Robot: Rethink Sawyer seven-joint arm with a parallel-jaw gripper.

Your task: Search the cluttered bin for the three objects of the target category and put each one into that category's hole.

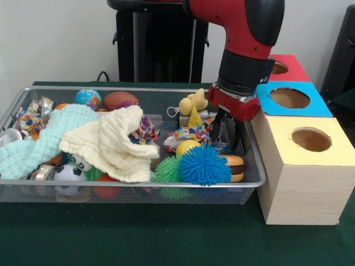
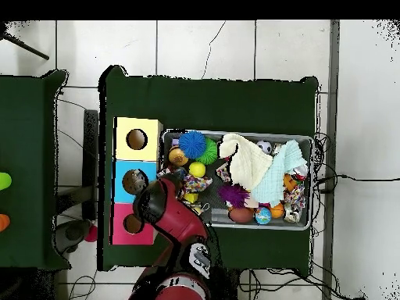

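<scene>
The wire-mesh bin (image 1: 138, 183) is full of toys and cloths; it also shows in the overhead view (image 2: 234, 133). No see-through plastic bottle shows in either view; they are hidden or out of sight. My gripper (image 1: 228, 133) is open, with its black fingers (image 1: 217, 125) lowered into the bin's right end, over a patterned cloth (image 1: 191, 134) and beside a toy burger (image 1: 235, 166). In the overhead view the arm (image 2: 168, 207) covers the gripper. The red-topped box (image 1: 294, 69) with its round hole (image 1: 279, 67) stands behind the arm, also in the overhead view (image 2: 131, 224).
A blue-topped box (image 1: 291, 98) and a yellow-topped box (image 1: 310, 138) stand right of the bin. The bin holds a cream cloth (image 1: 113, 141), a mint cloth (image 1: 39, 138), a blue spiky ball (image 1: 204, 165), a green spiky ball (image 1: 166, 170), metal cans (image 1: 11, 136) and small balls.
</scene>
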